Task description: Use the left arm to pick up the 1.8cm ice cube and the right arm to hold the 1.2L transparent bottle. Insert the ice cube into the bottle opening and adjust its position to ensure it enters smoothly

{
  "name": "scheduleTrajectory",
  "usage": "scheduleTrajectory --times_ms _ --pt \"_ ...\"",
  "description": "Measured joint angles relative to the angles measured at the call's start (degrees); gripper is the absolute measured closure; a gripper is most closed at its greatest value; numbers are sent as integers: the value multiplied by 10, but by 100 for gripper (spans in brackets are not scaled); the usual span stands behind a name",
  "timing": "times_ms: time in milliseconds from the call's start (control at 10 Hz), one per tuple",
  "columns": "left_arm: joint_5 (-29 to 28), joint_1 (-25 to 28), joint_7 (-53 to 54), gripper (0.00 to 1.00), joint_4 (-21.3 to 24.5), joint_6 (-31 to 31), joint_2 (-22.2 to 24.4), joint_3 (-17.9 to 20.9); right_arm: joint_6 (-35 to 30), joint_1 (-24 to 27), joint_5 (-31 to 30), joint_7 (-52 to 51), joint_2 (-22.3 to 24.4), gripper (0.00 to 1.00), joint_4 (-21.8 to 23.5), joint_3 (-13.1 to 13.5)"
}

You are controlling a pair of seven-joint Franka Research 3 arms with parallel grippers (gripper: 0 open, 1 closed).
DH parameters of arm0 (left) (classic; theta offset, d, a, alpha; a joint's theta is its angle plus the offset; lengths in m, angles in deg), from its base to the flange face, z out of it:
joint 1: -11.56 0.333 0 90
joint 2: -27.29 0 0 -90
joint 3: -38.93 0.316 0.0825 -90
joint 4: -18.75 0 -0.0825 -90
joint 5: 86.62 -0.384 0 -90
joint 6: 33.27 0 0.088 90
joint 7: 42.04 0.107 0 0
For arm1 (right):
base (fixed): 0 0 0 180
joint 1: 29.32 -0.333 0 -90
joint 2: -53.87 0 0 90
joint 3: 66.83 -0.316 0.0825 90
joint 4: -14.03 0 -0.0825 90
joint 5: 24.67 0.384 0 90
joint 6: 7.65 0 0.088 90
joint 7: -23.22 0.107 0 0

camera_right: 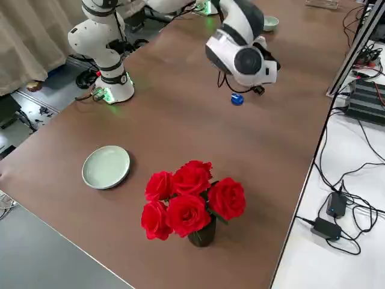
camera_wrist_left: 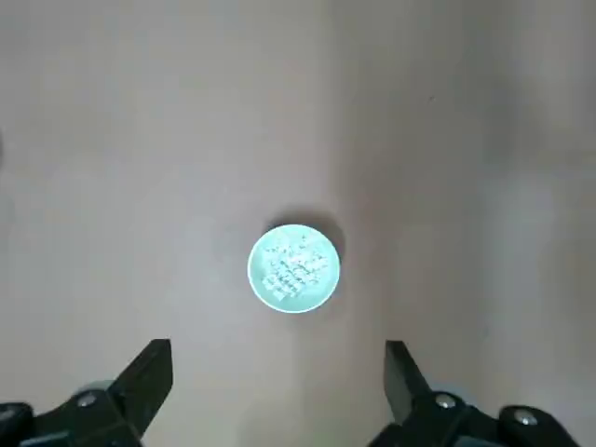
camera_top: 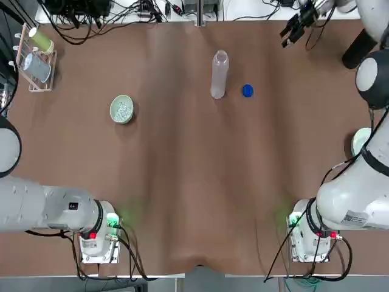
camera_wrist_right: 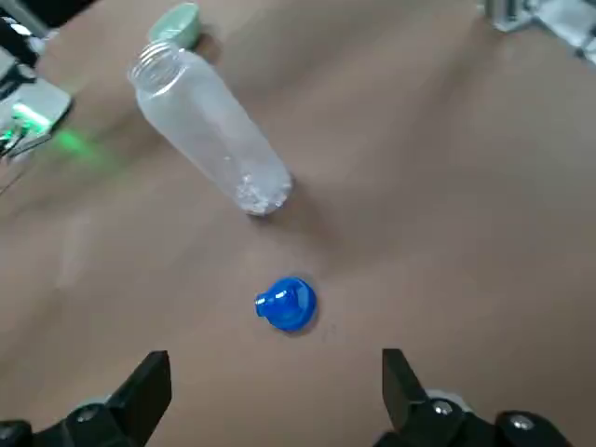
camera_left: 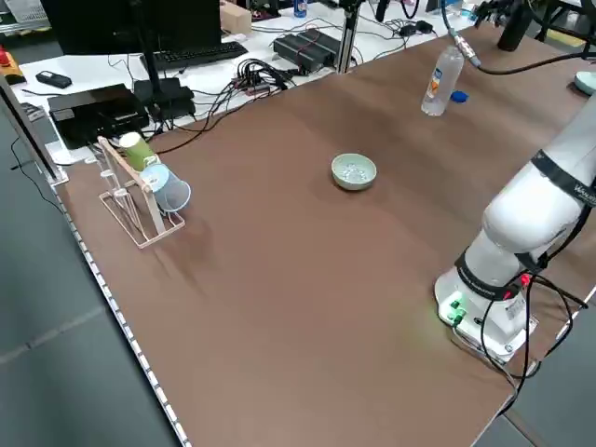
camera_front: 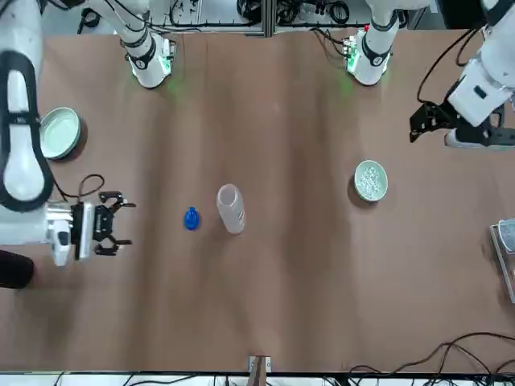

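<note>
The bottle (camera_top: 219,74) is standing upright on the table (camera_top: 182,182), uncapped, and serves here as the landmark. Its blue cap (camera_top: 247,90) is lying just beside it, on the robot's right. The bowl (camera_top: 121,109) holding the ice cubes (camera_wrist_left: 293,267) is sitting well to the bottle's left and slightly nearer the robot.

The left gripper (camera_wrist_left: 279,391) is hovering high above the bowl with its fingers spread wide, holding nothing. The right gripper (camera_wrist_right: 275,396) is hanging beyond the cap, on the bottle's right, fingers likewise spread wide and empty, facing the bottle and cap.

Judgement: neither the bottle nor a cube is in hand. Something pale is showing at the bottle's bottom in the right wrist view; whether that is ice I cannot tell. The scene is therefore fitting either arms poised ahead of grasping or arms drawn back after a cube has gone in.

Count: one bottle, one cap, one bowl of many small cubes, too small to count, one plate (camera_right: 106,167), one vase of roses (camera_right: 192,201), one cup rack (camera_left: 140,191).
</note>
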Motion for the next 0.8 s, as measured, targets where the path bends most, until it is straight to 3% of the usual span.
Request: scheduleTrajectory --times_ms 500,800 --pt "-7 5 9 0 -113 -22 -58 1 -6 -10 -159 280 96 0 -9 2" --pt "-12 8 23 0 -139 -35 -79 13 -8 -52 -207 427 146 0 -11 57"
